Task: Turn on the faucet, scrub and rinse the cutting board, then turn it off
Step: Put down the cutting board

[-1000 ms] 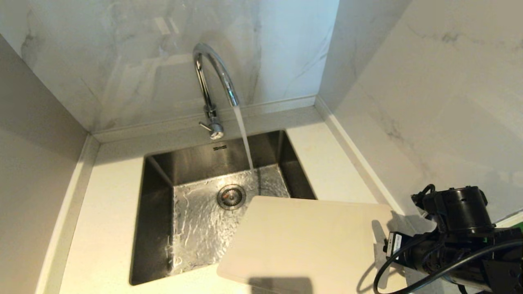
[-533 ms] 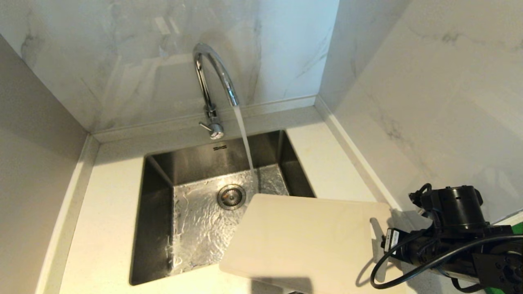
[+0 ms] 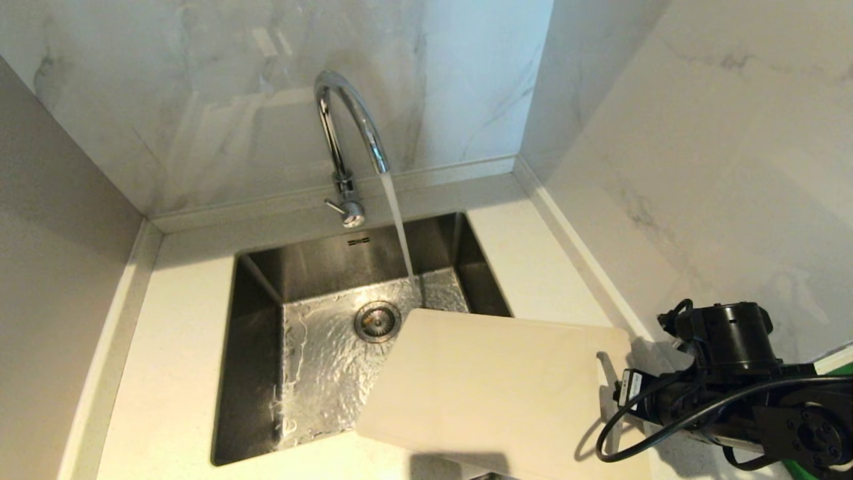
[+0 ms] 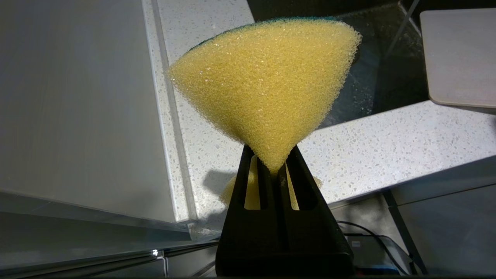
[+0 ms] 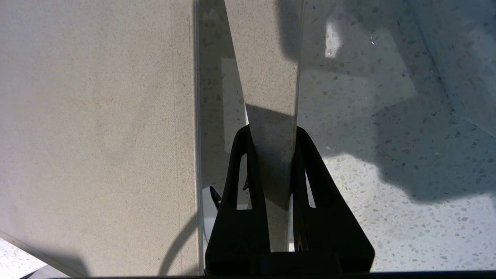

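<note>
- Nearest, at 4 o'clock in the head view, the right end effector (image 5: 272,155) clamps the strip beside the handle slot of the cutting board (image 3: 490,387).
- The board has slid toward the sink (image 3: 256,373); its far-left corner overhangs the basin, just short of the stream.
- Only the left wrist view shows the left end effector (image 4: 272,164) pinching a yellow sponge (image 4: 267,85) above the counter (image 4: 387,139).
- Farthest, at 12 o'clock, the faucet (image 3: 346,127) runs.

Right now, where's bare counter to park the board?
Bare counter left of the sink, to the side wall; another strip between sink and right wall. Crowded bottom right: cutting board in the right pincer.
</note>
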Motion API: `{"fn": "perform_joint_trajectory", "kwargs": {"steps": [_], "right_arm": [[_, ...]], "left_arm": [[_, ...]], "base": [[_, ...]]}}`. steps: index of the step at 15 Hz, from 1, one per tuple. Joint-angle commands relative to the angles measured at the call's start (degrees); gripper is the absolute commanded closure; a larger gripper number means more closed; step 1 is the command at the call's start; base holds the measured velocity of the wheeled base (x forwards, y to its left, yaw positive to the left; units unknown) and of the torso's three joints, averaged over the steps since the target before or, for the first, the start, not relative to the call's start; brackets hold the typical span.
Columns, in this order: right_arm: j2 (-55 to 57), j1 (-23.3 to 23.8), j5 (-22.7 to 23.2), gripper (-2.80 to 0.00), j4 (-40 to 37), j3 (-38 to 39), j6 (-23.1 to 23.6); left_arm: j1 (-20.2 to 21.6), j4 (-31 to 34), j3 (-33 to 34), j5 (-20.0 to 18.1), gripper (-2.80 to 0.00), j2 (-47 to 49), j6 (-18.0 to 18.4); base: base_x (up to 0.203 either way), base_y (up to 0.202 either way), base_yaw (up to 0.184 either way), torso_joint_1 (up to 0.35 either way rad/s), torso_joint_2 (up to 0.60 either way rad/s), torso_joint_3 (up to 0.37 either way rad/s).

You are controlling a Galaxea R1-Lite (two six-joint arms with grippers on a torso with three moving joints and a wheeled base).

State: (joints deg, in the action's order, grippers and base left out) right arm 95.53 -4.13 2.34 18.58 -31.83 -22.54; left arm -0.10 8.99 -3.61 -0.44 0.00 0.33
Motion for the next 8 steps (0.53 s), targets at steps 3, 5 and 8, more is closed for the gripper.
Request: {"fn": "perform_joint_trajectory", "kwargs": {"steps": [3,5,8], "right_arm": [[0.28,0.92,0.12,0.0,0.05,0.36,-0.22],[0.27,1.53,0.49,-2.8,0.05,0.33,-0.22],[-0.15,2.71,0.56,-2.8,0.05,0.45,-0.14]], "left_arm": [[-0.01,0.06,0.0,0.0,0.0,0.09,0.02],[-0.01,0.06,0.0,0.0,0.0,0.09,0.02],[0.01,0.06,0.0,0.0,0.0,0.09,0.02]], "base": [[0.0,0.0,0.0,0.0,0.0,0.0],[0.0,0.0,0.0,0.0,0.0,0.0],[0.0,0.0,0.0,0.0,0.0,0.0]]}}
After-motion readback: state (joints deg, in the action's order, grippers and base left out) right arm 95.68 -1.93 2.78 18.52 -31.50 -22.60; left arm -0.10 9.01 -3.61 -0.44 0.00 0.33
